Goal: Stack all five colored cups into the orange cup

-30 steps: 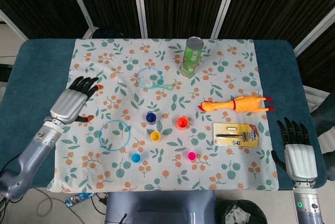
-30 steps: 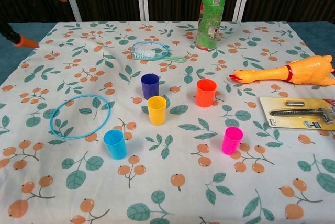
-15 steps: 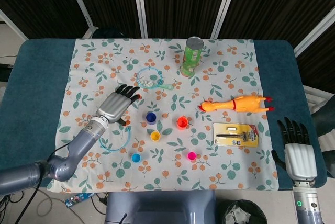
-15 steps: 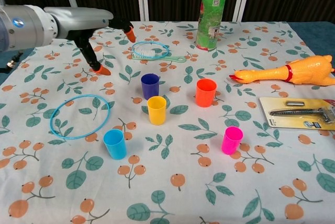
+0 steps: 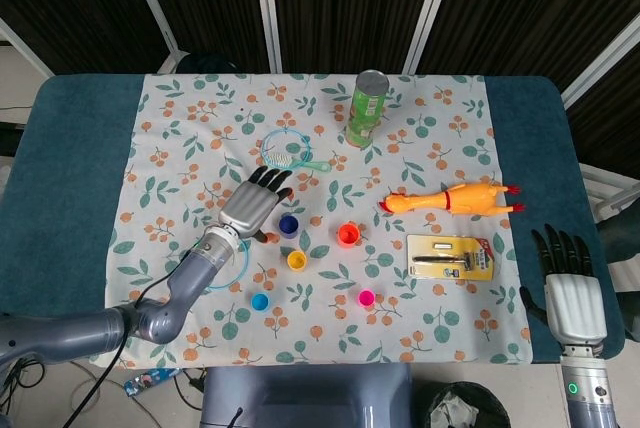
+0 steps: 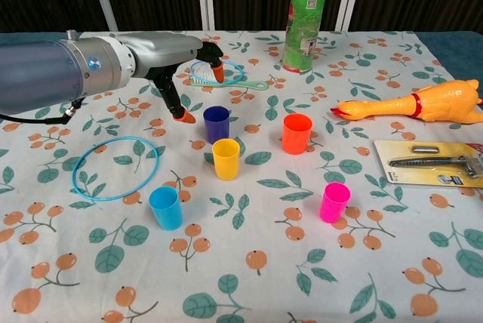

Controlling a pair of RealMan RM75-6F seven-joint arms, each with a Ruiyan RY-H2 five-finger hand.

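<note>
Head view only: the right robot hand (image 5: 572, 283) at the worktop's (image 5: 70, 158) 4 o'clock edge, fingers straight and slightly apart, holding nothing; the chest view leaves it out.
Chest view only: orange tips on the left fingers (image 6: 218, 72), and the cups seen from the side as short, tapered and upright.
Left robot hand (image 5: 250, 206): spread and empty, fingers pointing to 1 o'clock, just beside the purple cup (image 5: 289, 225) at its 9 o'clock; whether a fingertip touches the cup cannot be told.
Orange cup (image 6: 296, 133): near the cloth's centre, standing open side up, nothing inside, apart from every other cup.
Yellow cup (image 6: 226, 158): just beside the purple one, at its 6 o'clock, and at 8 o'clock of the orange cup.
Blue cup (image 6: 165, 207): at 7 o'clock of the yellow cup, next to the blue ring (image 6: 115, 167).
Pink cup (image 6: 333, 201): at 5 o'clock of the orange cup, well apart.
Around them: green can (image 6: 307, 15) at 12 o'clock, rubber chicken (image 6: 415, 104) at 3 o'clock, carded tool (image 6: 435, 163) below it, brush (image 6: 217, 74) behind the left robot hand.
</note>
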